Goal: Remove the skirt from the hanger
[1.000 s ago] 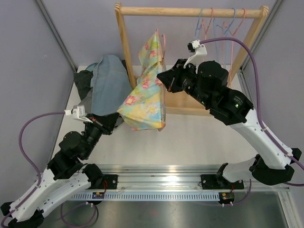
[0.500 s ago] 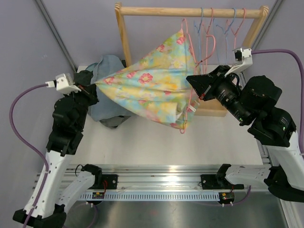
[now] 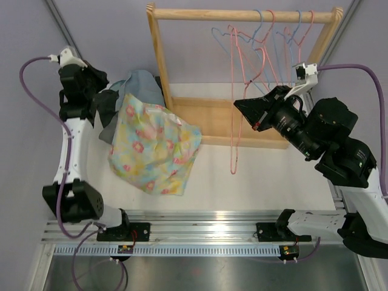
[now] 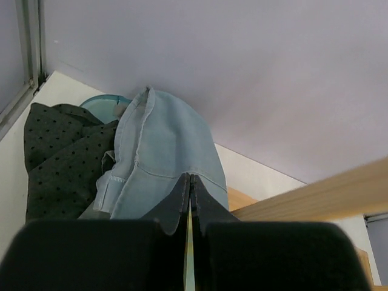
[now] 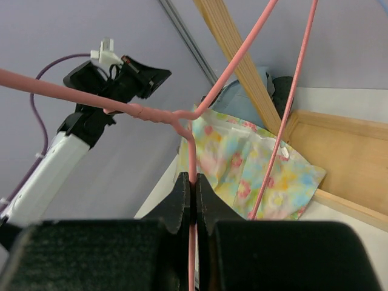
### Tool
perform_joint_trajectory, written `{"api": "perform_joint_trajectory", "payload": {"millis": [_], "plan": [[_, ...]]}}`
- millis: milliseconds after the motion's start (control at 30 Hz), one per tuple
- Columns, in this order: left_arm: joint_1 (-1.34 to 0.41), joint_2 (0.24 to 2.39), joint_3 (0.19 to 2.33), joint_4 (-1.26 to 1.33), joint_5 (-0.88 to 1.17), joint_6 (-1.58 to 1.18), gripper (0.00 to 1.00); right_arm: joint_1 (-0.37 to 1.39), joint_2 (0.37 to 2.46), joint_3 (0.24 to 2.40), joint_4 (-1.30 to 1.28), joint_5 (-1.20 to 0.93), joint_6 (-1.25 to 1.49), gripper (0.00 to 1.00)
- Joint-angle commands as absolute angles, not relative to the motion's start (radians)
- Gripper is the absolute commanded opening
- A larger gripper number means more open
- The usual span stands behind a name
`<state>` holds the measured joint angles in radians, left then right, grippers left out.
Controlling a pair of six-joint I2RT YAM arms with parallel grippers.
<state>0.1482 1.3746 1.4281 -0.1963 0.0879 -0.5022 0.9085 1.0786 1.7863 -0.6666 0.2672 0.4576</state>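
The floral skirt is off the hanger and is crumpled, clear of my left gripper, at the left of the table. That gripper is shut on nothing, with a thin yellow strip in view between its closed jaws. My right gripper is shut on the wire of the bare pink hanger, held up in front of the rack. In the right wrist view the jaws pinch the hanger, with the skirt beyond.
A wooden rack stands at the back with several pink and blue hangers on its rail and a wooden base. A pale blue denim garment and a dark dotted garment lie piled at the back left.
The skirt, stretched between both grippers, came free of the hanger. My left arm swung up and back to the far left. The hanger now hangs bare in my right gripper.
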Motion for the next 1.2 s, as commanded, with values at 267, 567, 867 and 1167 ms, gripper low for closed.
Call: {"api": "perform_joint_trajectory", "payload": {"millis": [267,567,867,1167], "plan": [[0.173,1.949,2.14,-0.317,0.218,-0.535,0.0,0.902,1.201,1.83,-0.569,0.17,0.486,0.0],[0.143,1.648,1.715,-0.176,0.232,-0.488,0.99,0.855,1.48,2.11,-0.598,0.158,0.413,0.0],[0.085,1.206,1.312,-0.239,0.249,-0.433,0.99,0.617,1.761,2.402,-0.58,0.005,0.523,0.0],[-0.083,0.919,1.138,-0.46,0.134,-0.319,0.99,0.552,1.902,2.479,-0.586,0.005,0.578,0.0]]}}
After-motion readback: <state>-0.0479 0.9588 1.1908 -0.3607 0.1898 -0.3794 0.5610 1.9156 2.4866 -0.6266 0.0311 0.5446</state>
